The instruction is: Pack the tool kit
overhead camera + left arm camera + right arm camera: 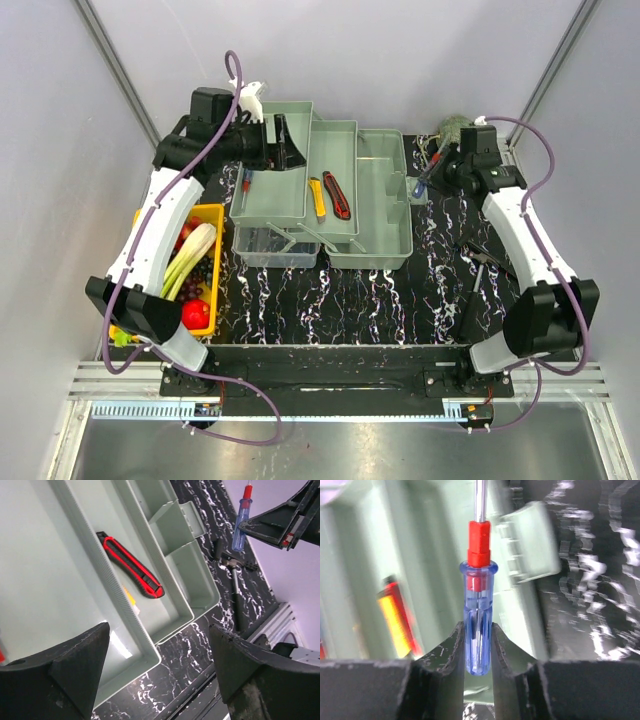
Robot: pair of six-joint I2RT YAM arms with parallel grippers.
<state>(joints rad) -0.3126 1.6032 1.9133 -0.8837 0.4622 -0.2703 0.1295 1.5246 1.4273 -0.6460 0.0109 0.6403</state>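
Observation:
The pale green toolbox (385, 235) lies open at mid-table with its fold-out trays spread and the translucent lid (262, 250) at the front left. A red cutter (131, 565) and a yellow cutter (317, 197) rest in the middle tray. My left gripper (285, 142) hovers over the left tray (45, 580), open (160, 675), with nothing between its fingers. My right gripper (479, 650) is shut on the blue-handled screwdriver (479, 625), its shaft pointing away over the toolbox's right end (425, 180). A hammer (234, 587) lies on the black mat to the right.
A yellow tray (214, 212) of produce stands left of the toolbox, beside the left arm. A greenish object (455, 128) sits at the back right corner. Dark tools (490, 258) lie on the mat near the right arm.

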